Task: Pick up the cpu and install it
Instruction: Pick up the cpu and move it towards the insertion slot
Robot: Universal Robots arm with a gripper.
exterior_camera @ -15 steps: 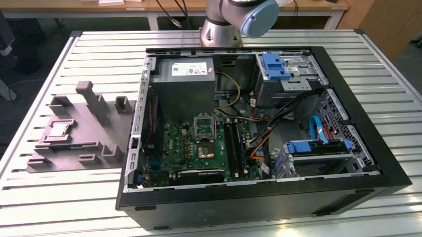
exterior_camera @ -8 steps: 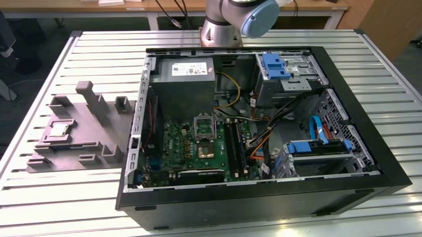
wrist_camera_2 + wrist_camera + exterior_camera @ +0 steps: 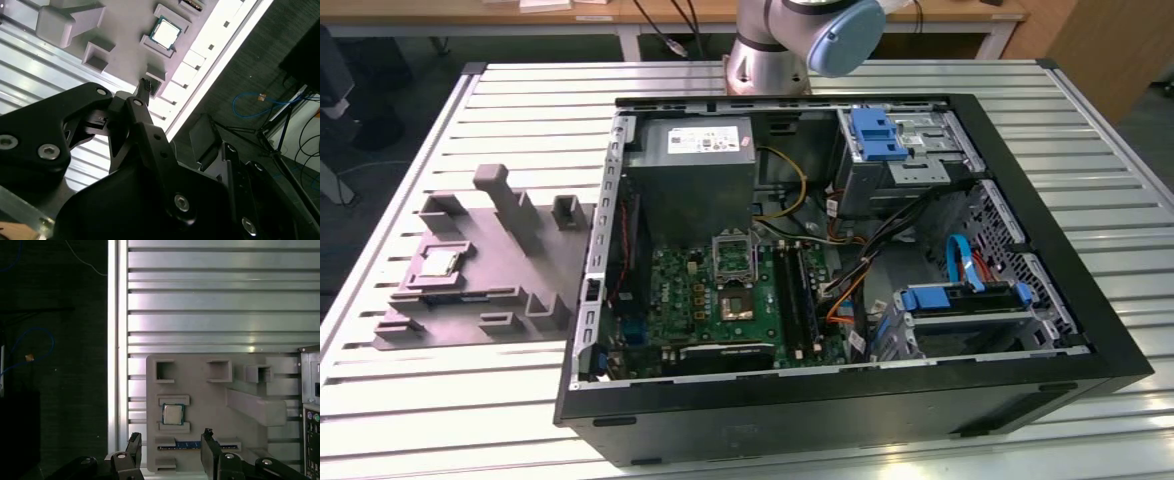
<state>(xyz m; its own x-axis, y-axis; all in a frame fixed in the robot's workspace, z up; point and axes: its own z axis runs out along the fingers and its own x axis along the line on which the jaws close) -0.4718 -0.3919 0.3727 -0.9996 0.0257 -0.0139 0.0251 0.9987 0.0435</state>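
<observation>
The cpu [image 3: 438, 262] is a small square chip with a silvery top. It lies flat in a pocket of the grey holder tray [image 3: 480, 300], at the exterior view's left of the open computer case. In the first wrist view the cpu [image 3: 172, 414] sits between two raised lips, just beyond my gripper [image 3: 171, 442]. The gripper's two black fingers [image 3: 134, 442] stand apart with nothing between them. In the second wrist view the cpu [image 3: 165, 33] lies well off from the gripper [image 3: 172, 110], which hangs above the tray without touching it.
The open black computer case [image 3: 1067, 330] holds a green motherboard [image 3: 707, 300] with a silver socket frame [image 3: 731, 252], a grey power-supply box [image 3: 694, 170], cables and blue drive brackets. A memory stick [image 3: 192, 445] lies in a tray slot near the fingers. The slatted table's edge [image 3: 117, 340] runs beside the tray.
</observation>
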